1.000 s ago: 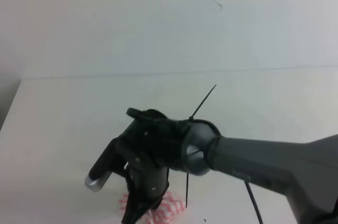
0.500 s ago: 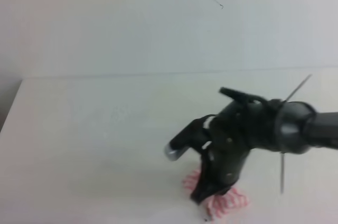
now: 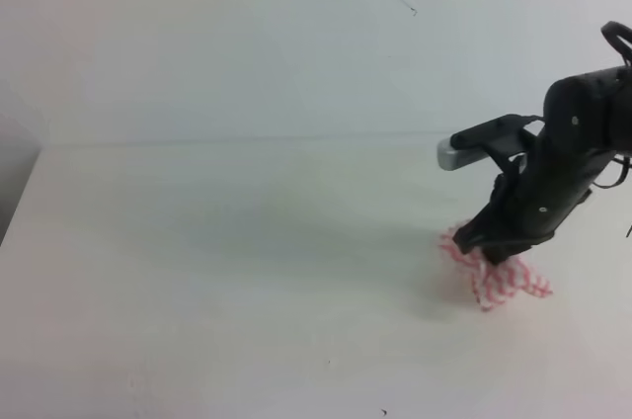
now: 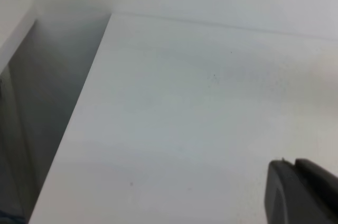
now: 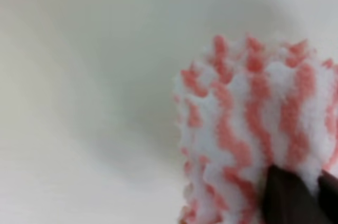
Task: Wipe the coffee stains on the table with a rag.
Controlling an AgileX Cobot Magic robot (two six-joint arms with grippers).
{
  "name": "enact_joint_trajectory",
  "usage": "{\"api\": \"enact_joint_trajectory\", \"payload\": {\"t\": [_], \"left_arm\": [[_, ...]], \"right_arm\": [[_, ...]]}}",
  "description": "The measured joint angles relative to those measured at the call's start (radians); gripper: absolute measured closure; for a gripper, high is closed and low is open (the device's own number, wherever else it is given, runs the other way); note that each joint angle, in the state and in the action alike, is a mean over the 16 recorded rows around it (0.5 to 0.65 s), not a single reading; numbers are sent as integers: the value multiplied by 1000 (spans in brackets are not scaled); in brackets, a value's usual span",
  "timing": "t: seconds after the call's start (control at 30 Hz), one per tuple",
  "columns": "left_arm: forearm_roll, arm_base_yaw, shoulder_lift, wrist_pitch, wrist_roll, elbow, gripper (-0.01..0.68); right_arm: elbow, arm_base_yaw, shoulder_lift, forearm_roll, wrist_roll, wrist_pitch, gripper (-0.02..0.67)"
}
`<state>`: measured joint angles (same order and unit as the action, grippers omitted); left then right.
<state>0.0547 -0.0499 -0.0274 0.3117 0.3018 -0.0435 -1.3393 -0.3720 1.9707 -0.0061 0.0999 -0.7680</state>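
You have one rag (image 3: 499, 276) and one white table (image 3: 227, 261) in sight, and two arms: the right gripper (image 3: 486, 241) shows in the high view at the right side of the table, while only a dark corner of the left gripper (image 4: 301, 192) shows in its own wrist view, so you cannot tell how its fingers stand. The rag is bunched and crumpled, pink and white in wavy stripes, with a fuzzy nap. Your right fingers (image 5: 288, 197) are pinching it from above, with its lower folds down at the tabletop.
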Motion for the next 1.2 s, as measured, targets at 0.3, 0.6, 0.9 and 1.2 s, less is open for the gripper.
{"api": "enact_joint_trajectory", "payload": {"t": [0.3,0.6,0.9,1.2], "left_arm": [[0,0,0,0,0,0,672],[0,0,2,1,0,3,673],[0,0,0,0,0,0,672],[0,0,0,0,0,0,672]], "right_arm": [[-45,-12,23,125,79,-28,501],[-45,-15,-9,123,78,-44,285],[-43,-15,-288,67,89,-66,423],[73,-15,-767,39,89,7,622]]}}
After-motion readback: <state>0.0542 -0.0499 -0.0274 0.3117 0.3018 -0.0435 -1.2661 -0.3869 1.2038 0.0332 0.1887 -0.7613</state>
